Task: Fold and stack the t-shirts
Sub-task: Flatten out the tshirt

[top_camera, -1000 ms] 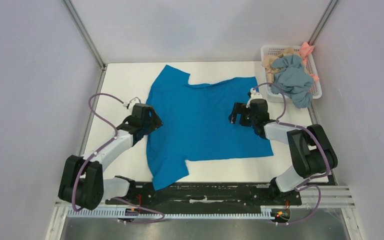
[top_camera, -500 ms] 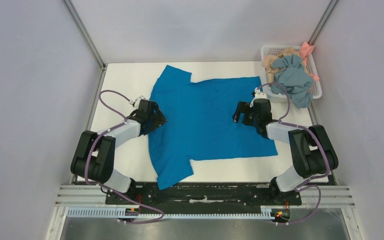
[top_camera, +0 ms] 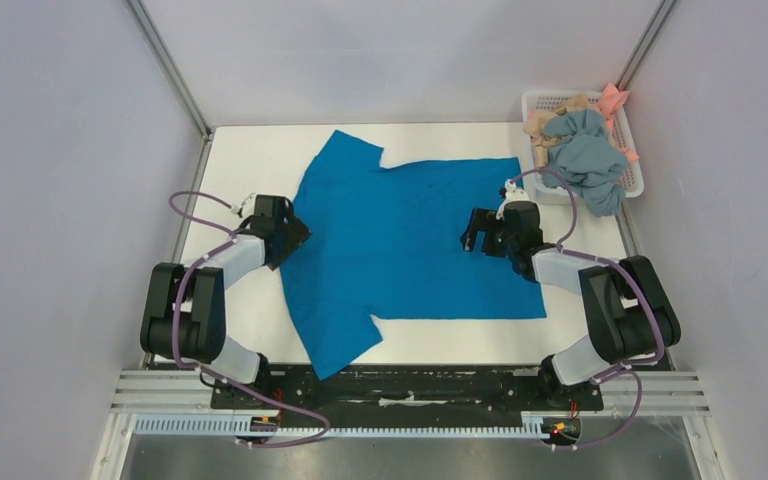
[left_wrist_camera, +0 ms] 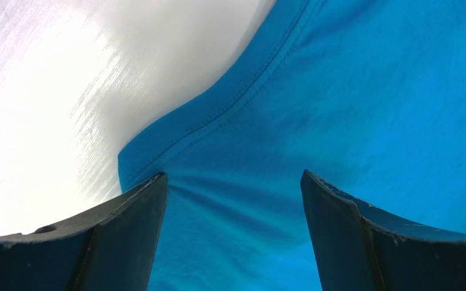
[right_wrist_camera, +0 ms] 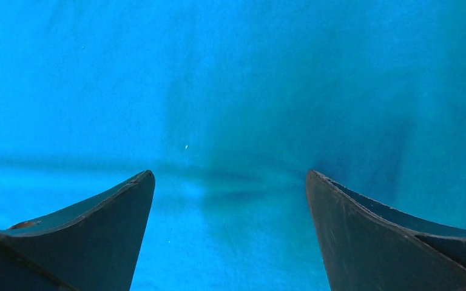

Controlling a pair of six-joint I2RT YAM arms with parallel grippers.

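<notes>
A bright blue t-shirt (top_camera: 410,240) lies spread flat on the white table (top_camera: 250,160), one sleeve at the far left and one at the near left. My left gripper (top_camera: 295,238) is low at the shirt's left edge. In the left wrist view the left gripper (left_wrist_camera: 233,176) is open, with the stitched edge (left_wrist_camera: 218,109) and slightly wrinkled cloth between the fingers. My right gripper (top_camera: 470,235) is low over the shirt's right part. In the right wrist view the right gripper (right_wrist_camera: 230,173) is open with smooth blue cloth (right_wrist_camera: 230,91) between the fingers.
A white basket (top_camera: 632,165) stands at the table's far right corner. It holds a grey-blue garment (top_camera: 585,155) with beige and pink clothes behind it. Grey walls close in the table on the left, back and right.
My left gripper has moved a little left along the shirt's left edge, and its arm has folded back. The shirt's left side shifted left slightly. The right gripper has barely moved.
</notes>
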